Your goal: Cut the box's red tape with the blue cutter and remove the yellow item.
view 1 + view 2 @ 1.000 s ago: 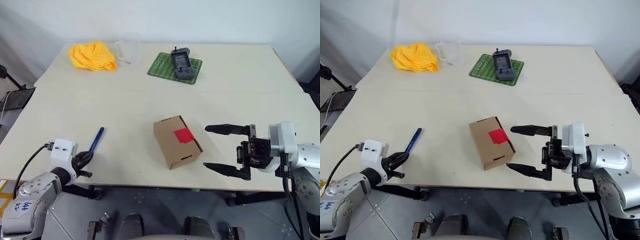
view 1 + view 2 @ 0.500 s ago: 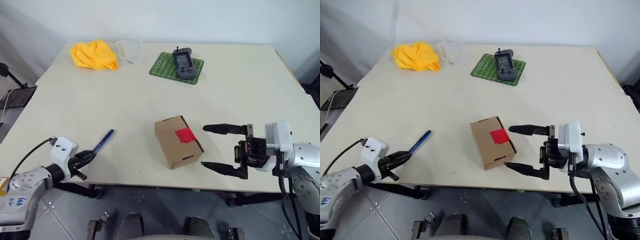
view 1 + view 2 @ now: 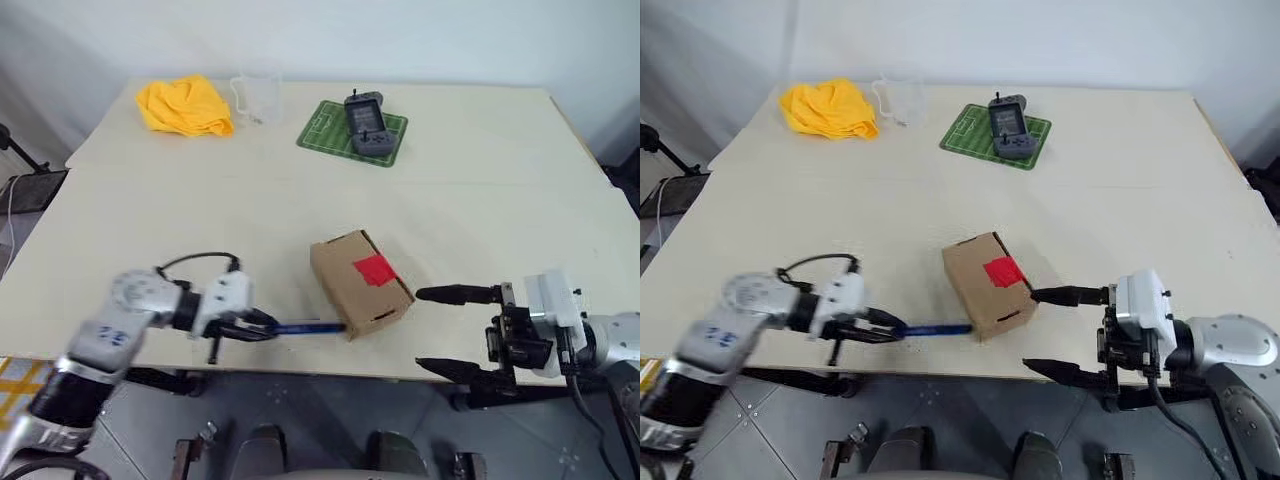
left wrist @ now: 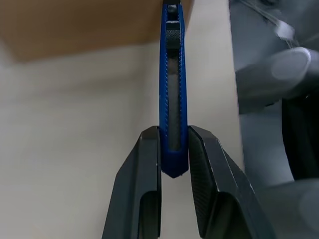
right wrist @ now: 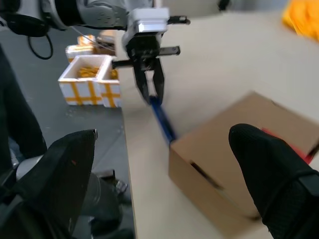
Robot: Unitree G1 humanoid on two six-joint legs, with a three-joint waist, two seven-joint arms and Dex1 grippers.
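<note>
Where the table meets its near edge, the left gripper is clamped on the blue cutter, whose far tip reaches the near left corner of the box. The right gripper hangs off the table's near edge, right of the box, its two fingers spread wide around nothing. The red tape sits on the box's top face. Far back lie a yellow cloth, a clear cup and a game controller on a green mat.
</note>
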